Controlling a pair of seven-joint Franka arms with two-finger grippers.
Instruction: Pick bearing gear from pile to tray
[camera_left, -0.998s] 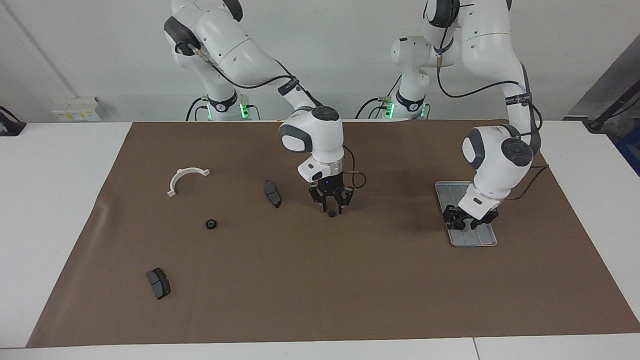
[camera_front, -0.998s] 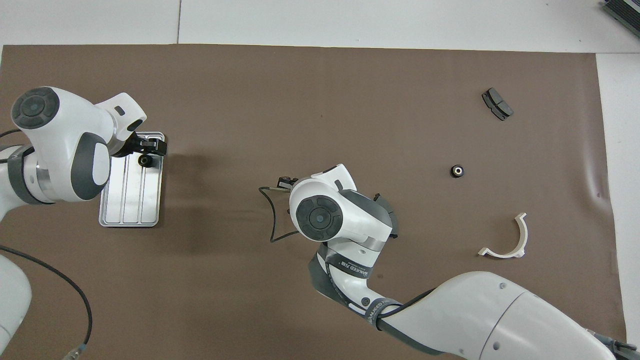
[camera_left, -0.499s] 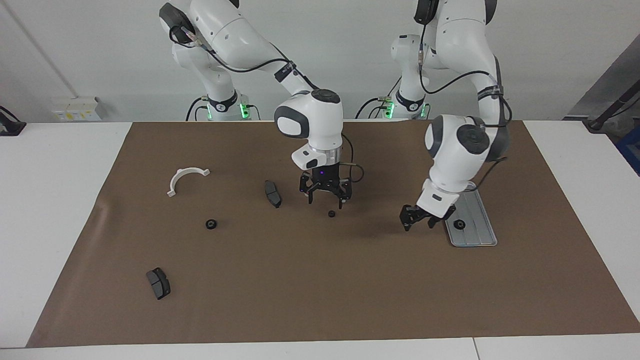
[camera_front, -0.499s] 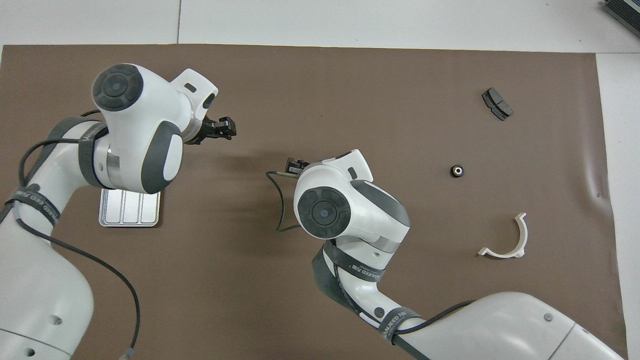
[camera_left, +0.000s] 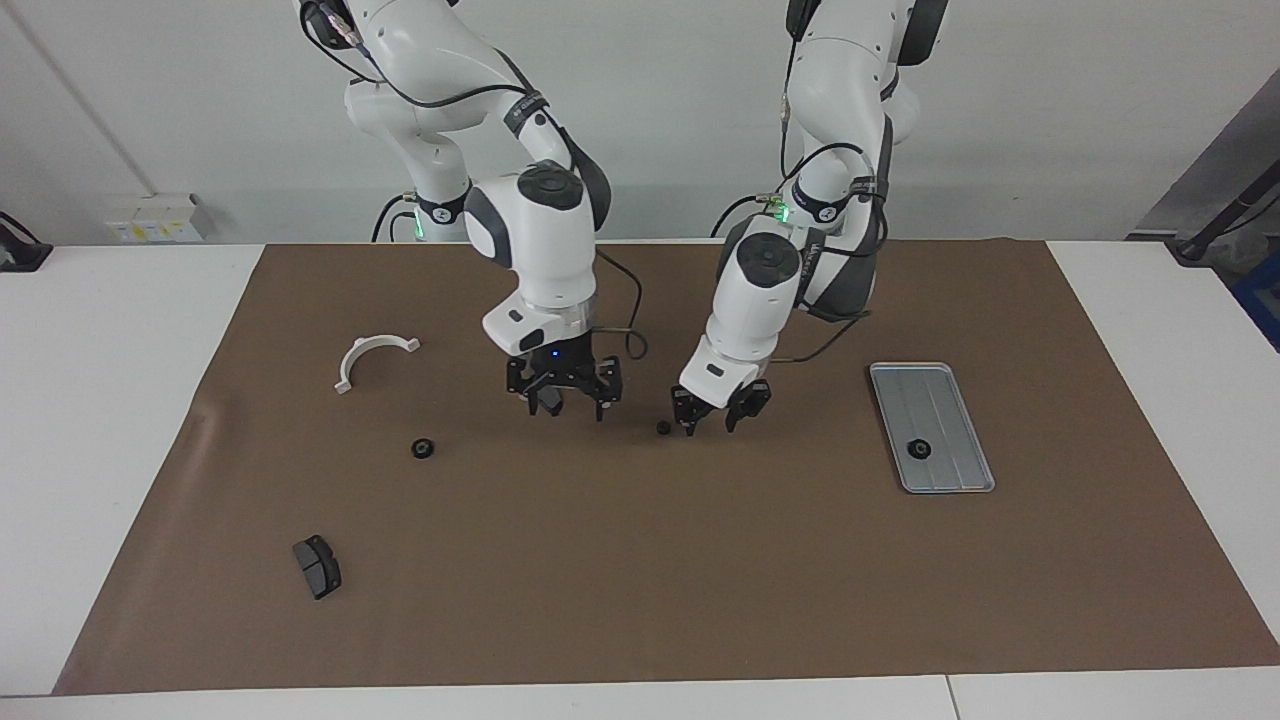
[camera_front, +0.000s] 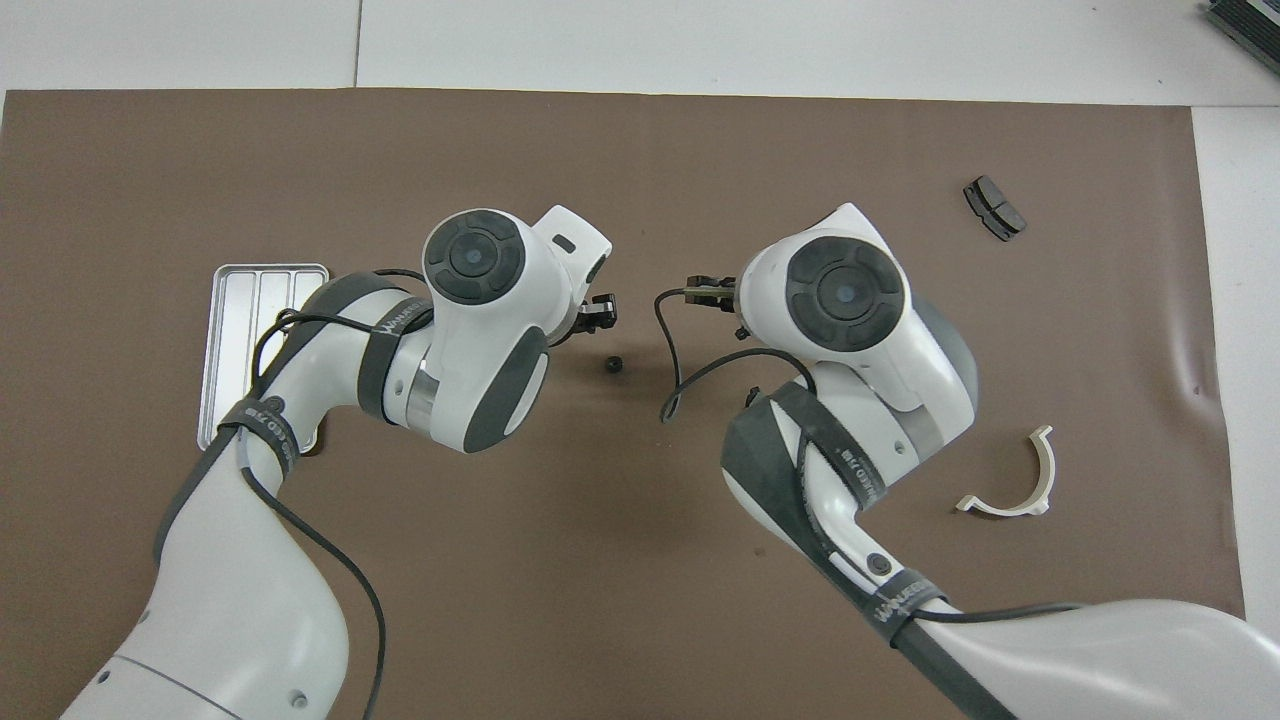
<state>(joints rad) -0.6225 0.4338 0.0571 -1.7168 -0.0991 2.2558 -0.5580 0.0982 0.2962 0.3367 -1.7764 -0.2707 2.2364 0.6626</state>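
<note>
The left gripper (camera_left: 718, 418) has left the small silver-grey grooved metal tray (camera_left: 955, 385) at the left arm's end of the surface and now hangs low over the brown mat, just beside a little black round gear (camera_left: 662, 427) lying loose near the middle. One small black gear (camera_left: 915, 449) rests in the tray, so that delivery looks finished and the arm seems to be going for the next piece. Its fingers stand partly apart with nothing between them.

The right gripper (camera_left: 566, 396), which a second ago stood over that middle gear, has moved toward the right arm's end and now hovers with its fingers spread wide and empty, over the spot where a dark grey brake pad lay; the pad is hidden under it.

Another black round gear (camera_left: 423, 448), a second dark grey brake pad (camera_left: 317, 566) and a white half-ring bracket (camera_left: 372, 358) lie untouched toward the right arm's end.
</note>
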